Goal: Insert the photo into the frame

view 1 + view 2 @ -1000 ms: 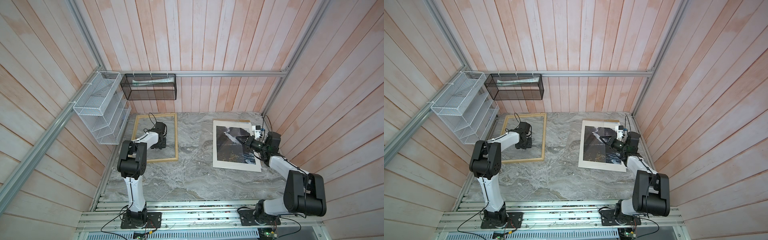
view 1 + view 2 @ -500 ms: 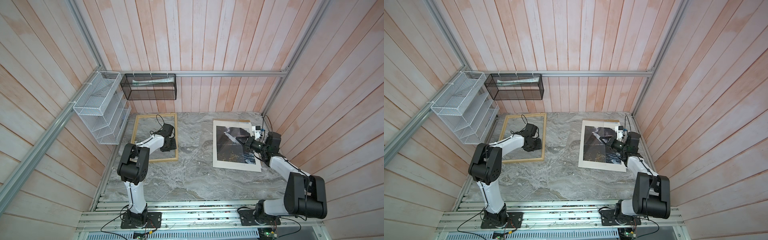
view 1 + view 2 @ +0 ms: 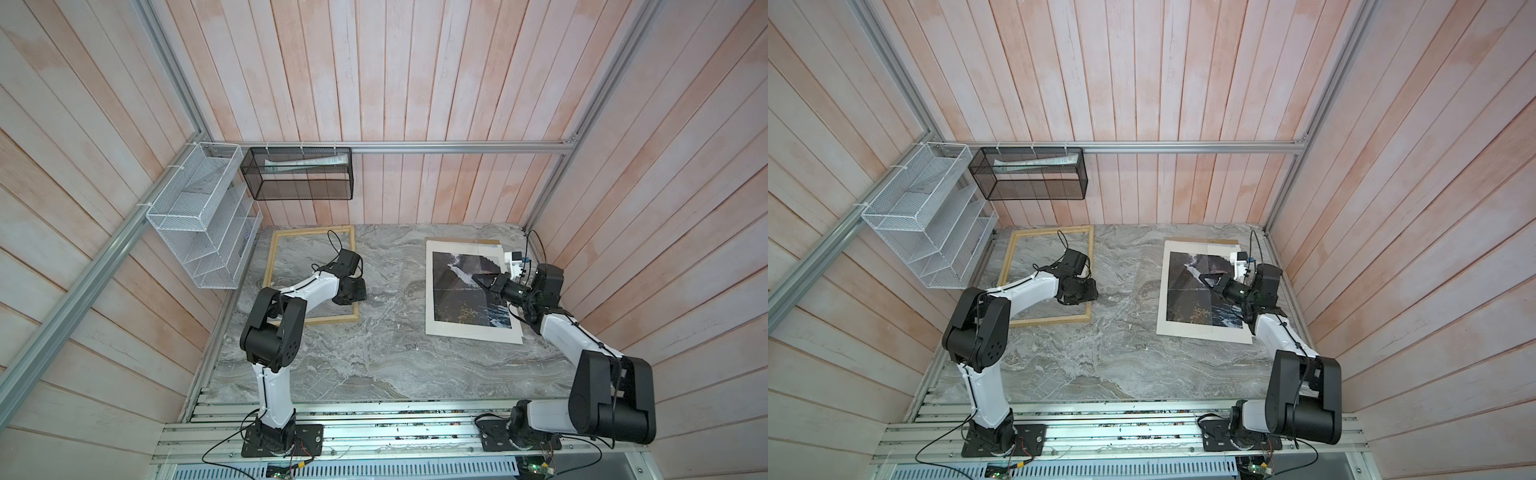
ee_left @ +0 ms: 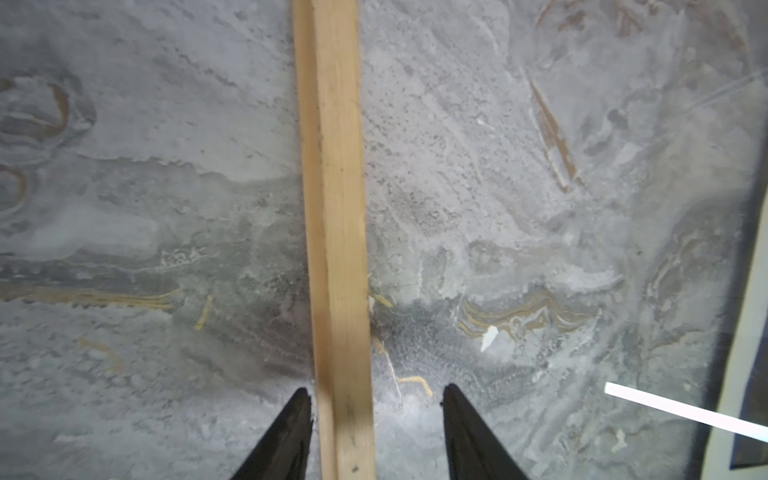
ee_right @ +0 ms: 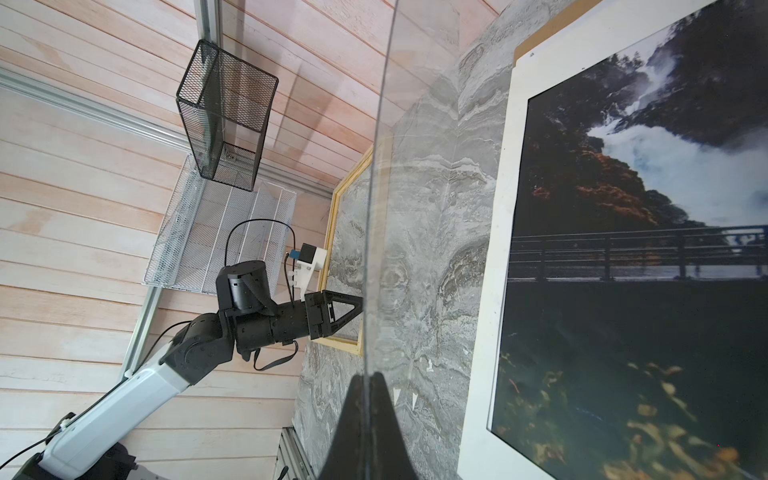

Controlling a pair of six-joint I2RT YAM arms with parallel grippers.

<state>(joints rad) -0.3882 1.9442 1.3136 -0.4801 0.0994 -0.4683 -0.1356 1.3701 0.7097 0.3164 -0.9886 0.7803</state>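
1. The left fingers [image 4: 291, 432] are standing apart, straddling one wooden rail of the frame [image 3: 311, 230], which is lying flat on the bench [image 3: 374, 353] at the far left.
2. The right fingers [image 5: 353, 415] are clamping a clear pane [image 5: 380, 166], holding it over the photo [image 3: 465, 332].
3. The photo is lying face up at the right, on a brown backing panel [image 3: 461, 240].

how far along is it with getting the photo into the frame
Barely started. Done: nothing yet; the frame lies empty. In hand: the right gripper is shut on the edge of a clear pane, and the left gripper has open jaws astride a frame rail. Left: the photo lies face up, apart from the frame.
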